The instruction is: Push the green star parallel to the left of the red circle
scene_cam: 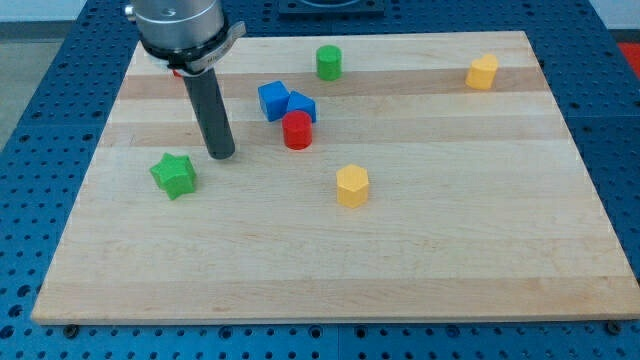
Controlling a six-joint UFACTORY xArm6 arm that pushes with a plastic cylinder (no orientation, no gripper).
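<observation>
The green star (174,175) lies on the wooden board (330,250) at the view's left. The red circle (297,130), a short red cylinder, stands right of it near the middle, slightly higher in the view. My tip (222,155) rests on the board just up and to the right of the green star, a small gap apart, and well left of the red circle.
Two blue blocks (274,100) (302,104) touch each other just above the red circle. A green cylinder (329,62) stands near the top middle. A yellow hexagonal block (352,186) lies below right of the red circle. Another yellow block (482,72) sits at top right.
</observation>
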